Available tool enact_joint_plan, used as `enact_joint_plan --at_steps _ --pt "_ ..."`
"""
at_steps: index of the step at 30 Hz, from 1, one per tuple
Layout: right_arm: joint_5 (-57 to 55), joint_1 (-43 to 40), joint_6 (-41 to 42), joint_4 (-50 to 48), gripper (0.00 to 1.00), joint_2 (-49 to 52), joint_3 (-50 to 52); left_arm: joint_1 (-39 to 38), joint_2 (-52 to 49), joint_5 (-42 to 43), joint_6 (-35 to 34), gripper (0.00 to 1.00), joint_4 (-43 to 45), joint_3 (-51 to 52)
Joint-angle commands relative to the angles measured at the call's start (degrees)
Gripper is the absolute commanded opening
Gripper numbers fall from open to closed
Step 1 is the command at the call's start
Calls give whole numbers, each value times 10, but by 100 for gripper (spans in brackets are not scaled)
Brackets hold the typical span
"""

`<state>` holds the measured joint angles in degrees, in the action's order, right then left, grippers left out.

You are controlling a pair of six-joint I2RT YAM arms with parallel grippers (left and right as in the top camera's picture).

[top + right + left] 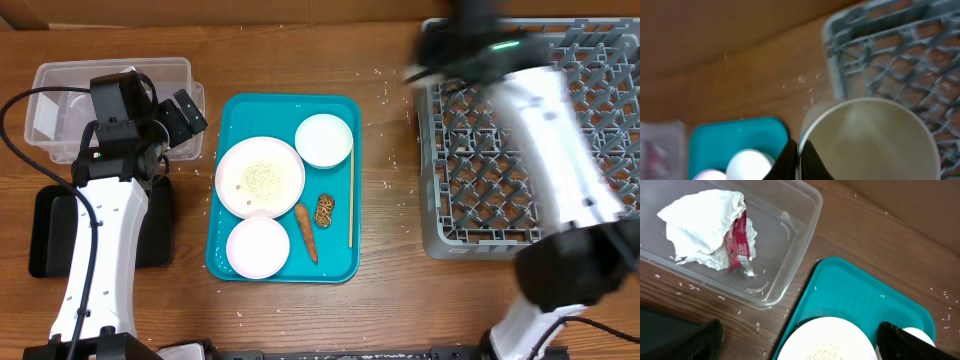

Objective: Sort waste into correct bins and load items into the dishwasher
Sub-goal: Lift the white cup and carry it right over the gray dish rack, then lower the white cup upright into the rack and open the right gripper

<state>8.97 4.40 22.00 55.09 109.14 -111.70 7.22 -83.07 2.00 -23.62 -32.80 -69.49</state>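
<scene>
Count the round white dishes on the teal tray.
3. The big plate sits mid-left on the tray; the far bowl in its back right corner; the near bowl at its front left. None looks hidden.

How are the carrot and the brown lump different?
The carrot is orange; the lump is brown and speckled. The carrot is long, thin and pointed; the lump is short and stubby. Both lie loose on the teal tray, beside each other.
</scene>
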Motion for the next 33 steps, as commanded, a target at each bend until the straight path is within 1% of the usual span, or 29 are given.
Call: enact_joint_plan --at_steps 1,2,4,5,7,8,9,11,17,20,28,33 --pt "353 -148 -49 -24 4 -23 8 -1 -2 5 -4 100 0 -11" --pt "431 -201 -63 -41 4 -21 17 -1 -2 5 -4 100 0 -11" --pt "489 -265 -64 -58 4 -18 30 -1 -2 5 -4 100 0 -11" --pt "510 -312 -64 -74 4 -16 50 -1 -2 6 -4 100 0 -11" --pt "526 -342 -64 -98 4 -14 78 -1 -2 5 -4 100 0 -11" --pt "556 -359 -64 -138 4 -10 113 -1 -2 5 -4 100 0 -11" --pt "573 -364 -63 -162 4 -5 131 -1 -2 5 -4 100 0 -11" --pt "573 -364 -59 -199 4 23 160 -1 -2 5 -4 100 0 -11" --pt "560 -370 21 -266 4 111 163 -1 -2 5 -4 100 0 -11" --pt "493 -380 36 -255 4 119 163 -1 -2 5 -4 100 0 -11" --pt "476 -405 36 -232 4 118 163 -1 -2 5 -4 100 0 -11" --pt "421 -408 33 -199 4 118 163 -1 -2 5 -4 100 0 -11"
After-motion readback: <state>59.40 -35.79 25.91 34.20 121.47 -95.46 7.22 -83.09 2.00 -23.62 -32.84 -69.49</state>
